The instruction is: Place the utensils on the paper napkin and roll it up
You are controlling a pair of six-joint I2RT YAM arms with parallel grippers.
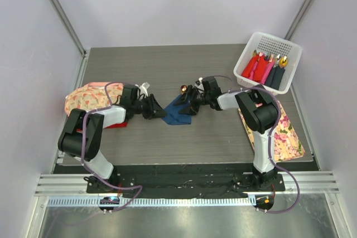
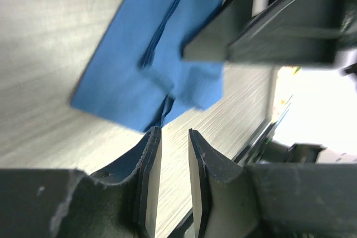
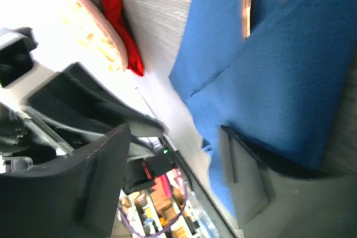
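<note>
Overhead view of a grey table with two robot arms meeting at the centre of the frame over the paper napkin, a dark blue sheet folded loosely into a partial roll. The utensils lie inside it, and a small shiny spoon bowl pokes out at the upper end. The left gripper sits at the napkin's left corner, fingers narrowly parted and clamping nothing. The right gripper has its fingers spread wide, one resting against the blue paper without pinching it. The napkin looks thin, light and limp, likely to spring open or tear, while the metal pieces inside are stiff and slippery. It is probably best pinched through the paper folds along the roll's edge rather than by a loose corner.
</note>
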